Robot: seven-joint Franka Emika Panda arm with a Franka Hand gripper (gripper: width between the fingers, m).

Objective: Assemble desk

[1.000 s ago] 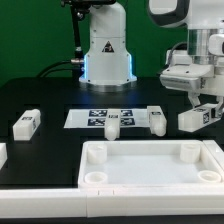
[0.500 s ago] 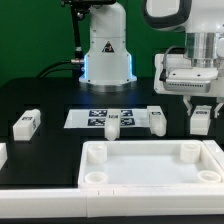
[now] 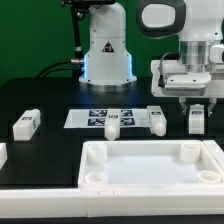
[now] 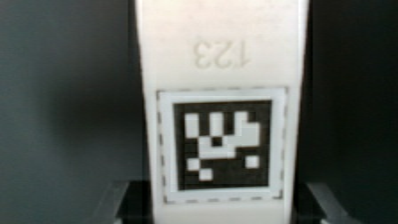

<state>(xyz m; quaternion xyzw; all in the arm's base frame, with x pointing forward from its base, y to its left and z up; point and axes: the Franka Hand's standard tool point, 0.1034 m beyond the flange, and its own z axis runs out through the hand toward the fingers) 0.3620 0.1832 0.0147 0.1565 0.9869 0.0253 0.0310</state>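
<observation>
Exterior view's left: short white plastic bar leg [image 3: 25, 123], tagged, lying flat on the black table [image 3: 60, 140].

Centre: thin flat white marker board [image 3: 100, 117]. Two more white tagged legs lie flat at its near edge, one [image 3: 112, 126] left of the other [image 3: 158, 121].

Front: wide white rimmed plastic desk panel [image 3: 150, 170], sockets facing up, the visible ones empty.

Exterior view's right: gripper [image 3: 197, 108] clamped on a fourth white bar, the held leg [image 3: 197, 122]. Its long axis is vertical and it appears to touch the table. The panel's far-right corner socket [image 3: 187, 152] lies in front of it, slightly toward the exterior view's left.

Wrist view: held leg [image 4: 214, 100] fills the frame, tag toward the camera, dark fingers [image 4: 125, 205] on both flanks.
</observation>
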